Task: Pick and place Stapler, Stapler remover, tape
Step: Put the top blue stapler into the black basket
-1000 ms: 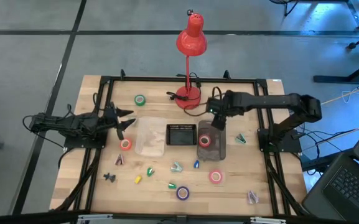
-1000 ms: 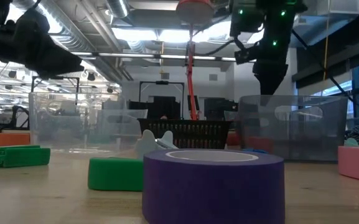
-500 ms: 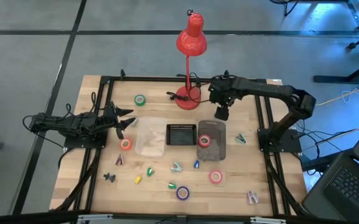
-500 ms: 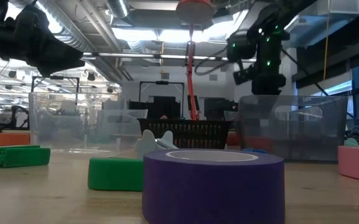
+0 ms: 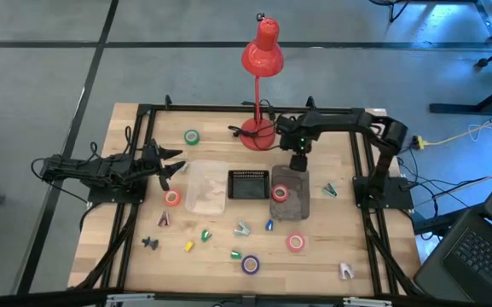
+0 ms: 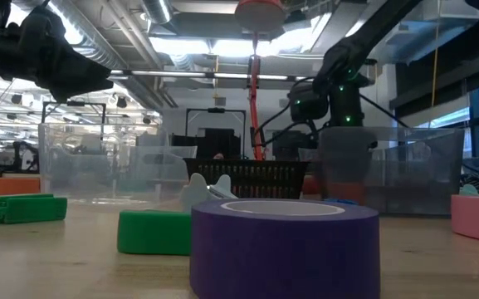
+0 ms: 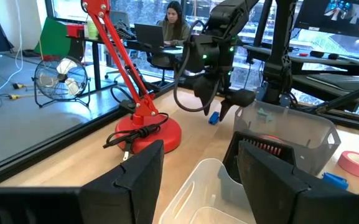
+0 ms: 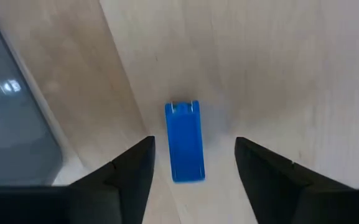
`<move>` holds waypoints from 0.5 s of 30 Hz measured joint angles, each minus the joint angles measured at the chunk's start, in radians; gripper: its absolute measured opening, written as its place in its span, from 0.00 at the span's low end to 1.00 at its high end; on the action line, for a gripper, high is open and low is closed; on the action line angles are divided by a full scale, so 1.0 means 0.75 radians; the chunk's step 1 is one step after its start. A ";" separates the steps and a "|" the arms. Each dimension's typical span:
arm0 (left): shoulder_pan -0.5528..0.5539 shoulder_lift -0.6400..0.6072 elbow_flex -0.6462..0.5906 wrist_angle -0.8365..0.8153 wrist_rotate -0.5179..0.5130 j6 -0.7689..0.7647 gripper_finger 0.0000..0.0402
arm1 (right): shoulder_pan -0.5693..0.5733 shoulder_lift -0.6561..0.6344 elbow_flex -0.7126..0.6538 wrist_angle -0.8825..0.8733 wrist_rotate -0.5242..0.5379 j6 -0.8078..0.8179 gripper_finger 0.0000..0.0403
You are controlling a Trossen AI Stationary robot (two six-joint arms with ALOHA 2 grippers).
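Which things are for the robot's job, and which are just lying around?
For the job: blue stapler, under the open right gripper; green tape; purple tape; pink tape.
Just lying about: red lamp; small yellow block; left gripper, idle at the left.

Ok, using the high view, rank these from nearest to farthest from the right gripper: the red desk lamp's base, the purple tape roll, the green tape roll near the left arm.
From the right gripper:
1. Red desk lamp's base, just beside it at the table's back.
2. Green tape roll, across the table toward the left arm.
3. Purple tape roll, at the front edge.

Red lamp point(image 5: 261, 60), blue stapler point(image 8: 185, 142), purple tape point(image 6: 285, 246)
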State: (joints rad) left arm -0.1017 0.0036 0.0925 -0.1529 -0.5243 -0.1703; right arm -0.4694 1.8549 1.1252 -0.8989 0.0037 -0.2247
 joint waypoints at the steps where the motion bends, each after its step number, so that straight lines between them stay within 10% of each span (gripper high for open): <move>1: 0.000 0.000 0.000 0.000 0.000 0.000 0.49 | 0.000 0.003 0.000 0.009 -0.005 0.000 0.50; 7: 0.000 0.000 0.001 0.000 0.000 0.000 0.49 | 0.001 -0.045 -0.004 0.003 0.017 0.010 0.11; 15: 0.000 0.000 0.003 0.000 -0.006 0.000 0.49 | 0.029 -0.311 -0.004 -0.079 0.058 0.114 0.13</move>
State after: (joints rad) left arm -0.1020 0.0036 0.0944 -0.1532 -0.5289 -0.1703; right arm -0.4475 1.6221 1.1225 -0.9583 0.0475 -0.1393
